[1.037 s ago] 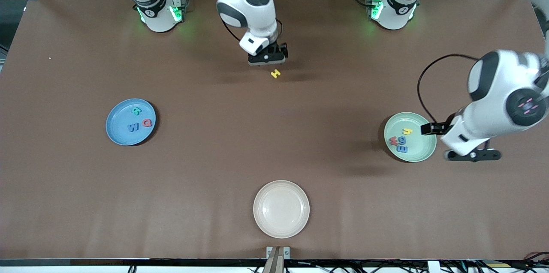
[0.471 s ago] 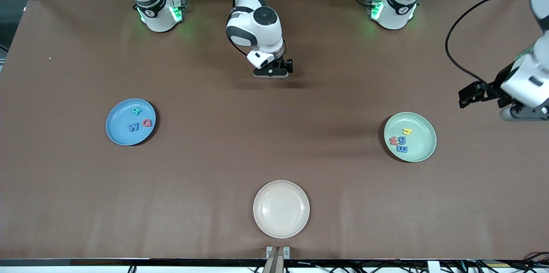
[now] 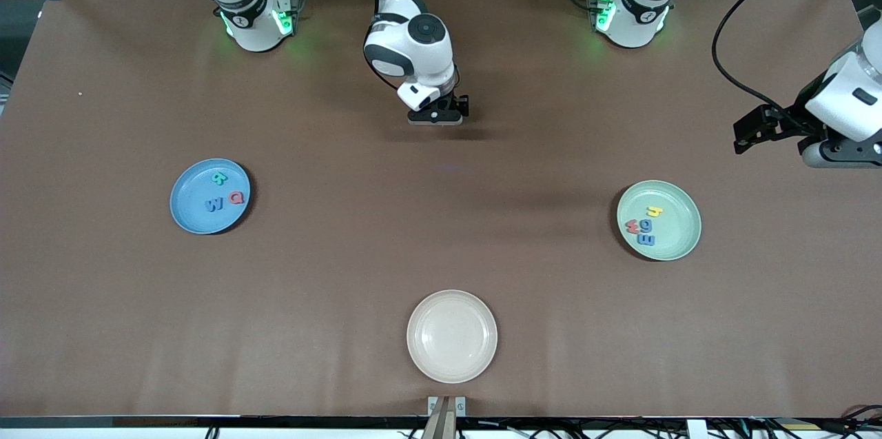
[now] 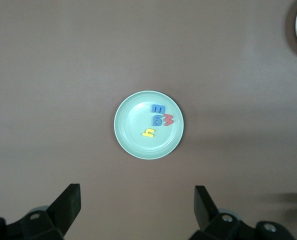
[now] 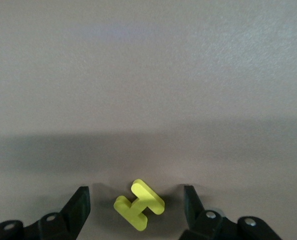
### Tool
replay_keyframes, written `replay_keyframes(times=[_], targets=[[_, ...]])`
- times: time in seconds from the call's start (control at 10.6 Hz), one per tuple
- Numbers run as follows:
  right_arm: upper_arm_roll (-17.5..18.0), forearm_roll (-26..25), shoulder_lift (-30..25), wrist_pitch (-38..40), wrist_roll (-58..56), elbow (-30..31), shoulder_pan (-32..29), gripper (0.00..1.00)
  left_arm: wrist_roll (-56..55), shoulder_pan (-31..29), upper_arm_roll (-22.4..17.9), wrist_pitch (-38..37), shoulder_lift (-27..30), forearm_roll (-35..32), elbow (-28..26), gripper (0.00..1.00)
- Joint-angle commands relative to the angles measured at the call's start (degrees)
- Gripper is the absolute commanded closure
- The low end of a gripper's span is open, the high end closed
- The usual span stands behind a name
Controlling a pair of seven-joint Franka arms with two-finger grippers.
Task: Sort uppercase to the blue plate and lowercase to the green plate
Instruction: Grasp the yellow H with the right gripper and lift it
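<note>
the round sky-blue plate (image 3: 189, 211) at the front view's centre left holds a teal foam r (image 3: 218, 178), blue w (image 3: 215, 205) and red q (image 3: 236, 198). the pale mint-green plate (image 3: 679, 242) at centre right holds a red w (image 3: 632, 225), blue g (image 3: 645, 225), blue m (image 3: 647, 240) and yellow y-like letter (image 3: 653, 211). a yellow foam h (image 5: 139, 205) lies flat on the brown table, low in the right wrist view.

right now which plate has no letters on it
The cream plate, nearest the front camera. The blue plate and green plate both hold letters.

Brown table (image 3: 103, 301): blue plate (image 3: 189, 208), green plate (image 3: 679, 232), cream plate (image 3: 451, 335), yellow H (image 5: 139, 204).

White rounded arm links, grey-black joint caps, green-lit bases, looping black cable, black jaws
</note>
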State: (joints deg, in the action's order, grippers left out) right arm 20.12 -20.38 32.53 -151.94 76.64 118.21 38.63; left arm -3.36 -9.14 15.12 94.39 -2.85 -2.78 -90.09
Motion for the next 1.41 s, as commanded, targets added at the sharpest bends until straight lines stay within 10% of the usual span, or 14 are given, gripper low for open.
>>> replay_keyframes(times=[0.0,0.57,1.32], targets=[[0.97,-1.59,0.77,-0.90,2.11,0.18,-0.40,0.17,0.12,-0.18,-1.06,-1.22,1.71,3.81,-0.97,0.00],[1.06,-1.59,1.13,-0.90,2.11,0.53,-0.40,0.41,-4.98,7.01,-8.51,-6.32,5.49,4.71,-1.05,0.00],[1.06,-1.59,1.13,-0.81,1.67,0.53,-0.40,0.63,-8.33,9.23,-7.83,-6.32,4.52,3.13,0.09,0.00]])
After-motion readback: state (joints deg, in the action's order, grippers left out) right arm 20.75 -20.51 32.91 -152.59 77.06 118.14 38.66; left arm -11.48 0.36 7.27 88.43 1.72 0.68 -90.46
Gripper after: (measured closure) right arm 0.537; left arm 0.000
